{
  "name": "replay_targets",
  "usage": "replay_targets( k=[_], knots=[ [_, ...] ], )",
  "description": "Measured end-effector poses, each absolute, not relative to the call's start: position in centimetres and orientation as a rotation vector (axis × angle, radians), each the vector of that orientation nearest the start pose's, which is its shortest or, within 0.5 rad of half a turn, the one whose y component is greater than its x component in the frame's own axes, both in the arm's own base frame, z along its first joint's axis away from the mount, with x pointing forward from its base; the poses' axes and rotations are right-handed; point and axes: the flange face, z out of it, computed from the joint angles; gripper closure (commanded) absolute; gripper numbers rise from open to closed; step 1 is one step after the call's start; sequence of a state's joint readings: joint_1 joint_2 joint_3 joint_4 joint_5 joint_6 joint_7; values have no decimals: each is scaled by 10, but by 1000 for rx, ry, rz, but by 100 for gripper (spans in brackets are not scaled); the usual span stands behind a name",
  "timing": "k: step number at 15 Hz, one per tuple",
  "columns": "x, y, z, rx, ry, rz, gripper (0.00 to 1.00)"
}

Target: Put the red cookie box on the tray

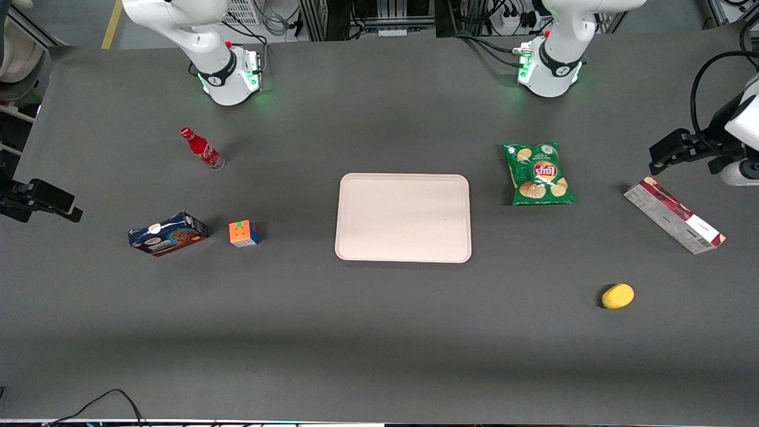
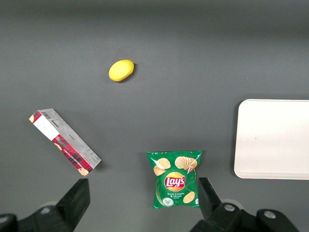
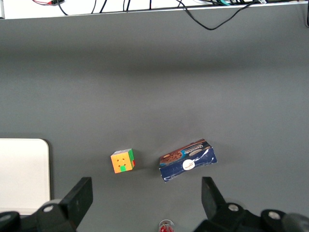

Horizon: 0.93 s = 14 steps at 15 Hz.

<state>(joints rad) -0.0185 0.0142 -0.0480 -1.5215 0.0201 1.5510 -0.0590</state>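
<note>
The red cookie box [image 1: 674, 215] lies flat and slanted on the dark table near the working arm's end, its grey-white printed side and dark red face showing; the left wrist view has the box [image 2: 65, 141] too. The pale pink-beige tray [image 1: 403, 217] sits at the table's middle with nothing on it, and part of the tray [image 2: 275, 140] shows from the wrist. My gripper [image 1: 657, 159] hangs above the table, a little farther from the front camera than the box and apart from it. The gripper [image 2: 142, 203] is open, its black fingers [image 2: 77, 198] spread wide with nothing between them.
A green chips bag [image 1: 538, 173] lies between the tray and the red box. A yellow lemon [image 1: 618, 296] rests nearer the front camera. Toward the parked arm's end are a blue cookie box [image 1: 168, 233], a colour cube [image 1: 244, 233] and a red cola bottle [image 1: 202, 149].
</note>
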Motion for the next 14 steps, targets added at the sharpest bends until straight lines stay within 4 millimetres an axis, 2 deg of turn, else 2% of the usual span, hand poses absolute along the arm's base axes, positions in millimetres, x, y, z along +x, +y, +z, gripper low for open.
replay_targets(
  k=[7,10,12,14],
  knots=[
    [557,-34,636,-3123,9,-19,0],
    [558,-30,623,-3118,-3,23,0],
    [559,-19,609,-3110,-34,68,0],
    [561,6,590,-3104,-132,113,0]
  ],
)
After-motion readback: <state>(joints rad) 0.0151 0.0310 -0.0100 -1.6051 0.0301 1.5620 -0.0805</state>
